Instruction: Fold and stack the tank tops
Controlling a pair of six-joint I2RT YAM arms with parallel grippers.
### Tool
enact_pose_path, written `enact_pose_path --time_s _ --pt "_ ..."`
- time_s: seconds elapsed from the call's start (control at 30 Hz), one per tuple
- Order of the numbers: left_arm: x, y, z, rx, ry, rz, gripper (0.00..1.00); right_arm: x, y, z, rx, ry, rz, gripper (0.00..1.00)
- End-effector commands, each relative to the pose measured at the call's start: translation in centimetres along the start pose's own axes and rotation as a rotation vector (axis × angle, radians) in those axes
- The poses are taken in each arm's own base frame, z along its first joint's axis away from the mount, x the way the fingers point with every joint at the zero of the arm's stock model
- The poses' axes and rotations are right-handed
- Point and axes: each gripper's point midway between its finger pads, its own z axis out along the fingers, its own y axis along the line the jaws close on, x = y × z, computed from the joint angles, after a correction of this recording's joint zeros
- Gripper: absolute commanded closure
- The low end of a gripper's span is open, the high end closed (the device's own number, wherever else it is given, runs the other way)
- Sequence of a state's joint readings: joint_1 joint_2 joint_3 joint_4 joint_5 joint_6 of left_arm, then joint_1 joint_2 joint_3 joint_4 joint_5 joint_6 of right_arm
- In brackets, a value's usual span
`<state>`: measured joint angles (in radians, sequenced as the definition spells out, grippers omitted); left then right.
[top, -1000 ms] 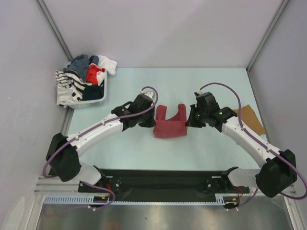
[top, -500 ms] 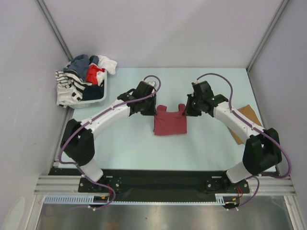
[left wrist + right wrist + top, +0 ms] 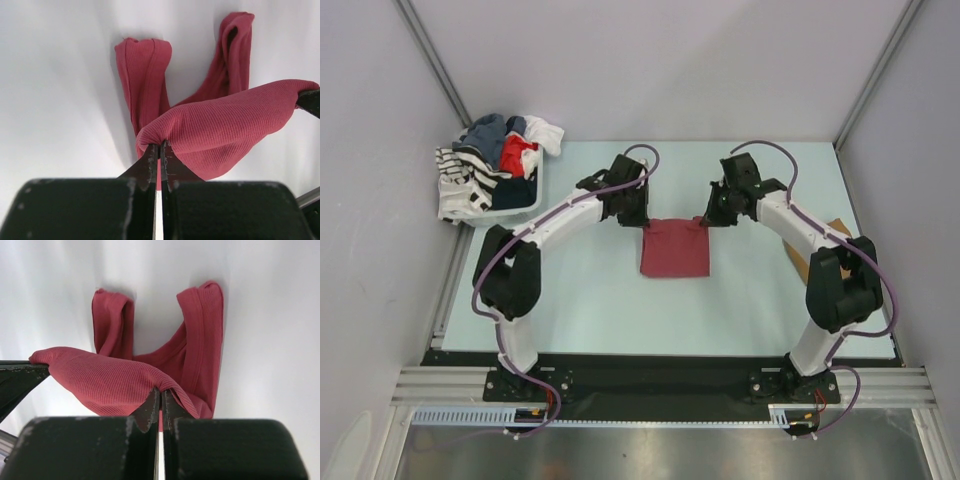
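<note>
The table (image 3: pixel 580 300) carries a basket (image 3: pixel 510 214) of mixed clothes at its far left corner. The maroon top (image 3: pixel 674 248) lies mid-table, nearer the far edge. A flat tan piece, probably cardboard, shows at the right edge, partly hidden by the right arm.

The left gripper (image 3: pixel 159 151) and right gripper (image 3: pixel 160 395) each have their fingers pinched tight on one corner of the maroon top, probably its hem. That edge hangs raised over the straps (image 3: pixel 142 80), which lie flat beyond.

This looks like the first fold, hem onto straps, nearly closed. The next move calls for lowering both corners level, aligned with the straps, then letting go together so nothing skews.
</note>
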<state>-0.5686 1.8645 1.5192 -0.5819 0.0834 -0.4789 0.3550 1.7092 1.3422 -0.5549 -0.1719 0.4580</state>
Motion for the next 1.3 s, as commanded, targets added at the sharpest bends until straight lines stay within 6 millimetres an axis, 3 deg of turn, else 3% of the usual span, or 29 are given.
enact_pose_path --time_s 0.0,0.77,0.8,0.97,1.07,1.13,1.27 --pt "-2.7 -0.5 0.0 0.036 -0.044 0.014 1.0 -2.8 0.8 0.2 -0.036 -0.054 -0.015 1.0" --pt "-5.5 1.3 6.1 0.015 -0.021 -0.023 0.97 -6.2 -2.2 5.7 0.019 -0.062 0.047 1.0" --pt "-5.6 1.3 6.4 0.016 -0.025 -0.021 0.91 -6.2 -2.4 6.0 0.025 -0.062 0.049 1.0" --pt "-6.0 2.6 7.7 -0.046 -0.056 -0.033 0.85 -6.4 -3.1 7.7 0.047 -0.063 0.08 1.0" --pt "-6.3 3.0 7.8 -0.066 -0.081 -0.035 0.76 -6.6 -3.9 8.0 0.087 -0.089 0.102 0.99" --pt "-6.6 3.3 7.8 -0.079 -0.094 -0.036 0.6 -6.6 -4.1 8.1 0.091 -0.102 0.111 0.97" --pt "-6.5 3.5 7.5 -0.09 -0.096 -0.038 0.31 -7.3 -4.0 7.4 0.094 -0.143 0.119 0.65"
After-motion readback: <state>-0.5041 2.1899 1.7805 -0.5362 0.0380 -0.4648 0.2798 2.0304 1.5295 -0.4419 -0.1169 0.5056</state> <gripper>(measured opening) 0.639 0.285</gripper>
